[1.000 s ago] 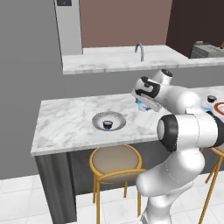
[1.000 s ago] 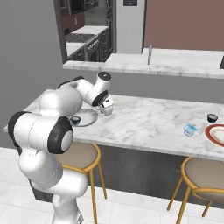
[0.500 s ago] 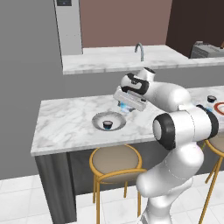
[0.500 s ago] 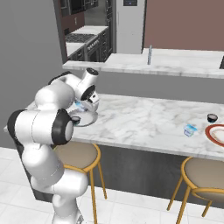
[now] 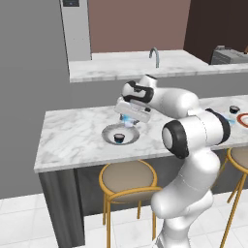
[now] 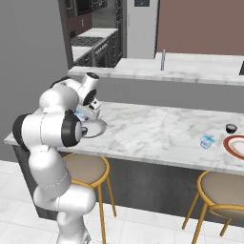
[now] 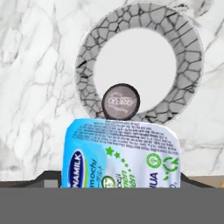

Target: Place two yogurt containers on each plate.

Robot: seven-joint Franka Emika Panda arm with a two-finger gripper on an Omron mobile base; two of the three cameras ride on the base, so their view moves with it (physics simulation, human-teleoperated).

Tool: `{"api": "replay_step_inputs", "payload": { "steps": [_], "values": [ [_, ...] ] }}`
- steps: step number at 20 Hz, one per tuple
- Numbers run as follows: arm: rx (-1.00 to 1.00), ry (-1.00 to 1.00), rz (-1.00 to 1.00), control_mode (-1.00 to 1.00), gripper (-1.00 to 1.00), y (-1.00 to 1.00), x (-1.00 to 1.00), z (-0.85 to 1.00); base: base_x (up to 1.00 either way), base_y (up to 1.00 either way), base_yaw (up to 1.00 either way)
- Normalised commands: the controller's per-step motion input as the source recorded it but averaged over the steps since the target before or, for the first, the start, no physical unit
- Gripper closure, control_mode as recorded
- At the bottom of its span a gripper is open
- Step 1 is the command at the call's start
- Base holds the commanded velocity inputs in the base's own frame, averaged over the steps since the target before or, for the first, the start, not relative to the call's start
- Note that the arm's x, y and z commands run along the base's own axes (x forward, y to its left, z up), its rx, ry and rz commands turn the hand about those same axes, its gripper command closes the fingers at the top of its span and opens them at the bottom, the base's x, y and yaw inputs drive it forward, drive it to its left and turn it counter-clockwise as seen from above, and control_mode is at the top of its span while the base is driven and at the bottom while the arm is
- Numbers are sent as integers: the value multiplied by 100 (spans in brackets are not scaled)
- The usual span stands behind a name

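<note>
Hand (image 5: 130, 117) is hanging over the grey-rimmed plate (image 5: 107, 133) at the left end of the desk (image 5: 72, 135), gripping 1 pale blue-and-white yogurt cup (image 7: 122, 155) between its fingers. Hand view is looking down past the cup onto the plate's crackled grey rim (image 7: 175, 39).

1 dark cup (image 7: 120, 102) is already sitting on that plate, near the rim on the robot's side. Far right of the desk: another blue-and-white cup (image 6: 207, 141) and another dark cup (image 6: 231, 128), both beside the red-rimmed plate (image 6: 229, 147), neither on it.

Risks, as judged:
- The held cup is hanging almost directly above the dark cup. Released here, it could be landing on the dark cup, tipping or knocking it off the plate.
- Set down too close to the rim, it could be sliding onto the desk.
- A tilted release could be rolling it.

Writing: the held cup's lid is reading "NAMILK" on a blue oval, probably cut off at the start; green symbols and smaller text unreadable. Dark cup's lid print too blurred.
</note>
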Motion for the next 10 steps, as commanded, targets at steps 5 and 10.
{"api": "replay_step_inputs", "payload": {
  "steps": [5,10],
  "values": [
    [0,0,3,-100,100,-8,26,-19,0,0,0],
    [0,0,2,-100,100,-8,23,-22,0,0,0]
  ]
}}
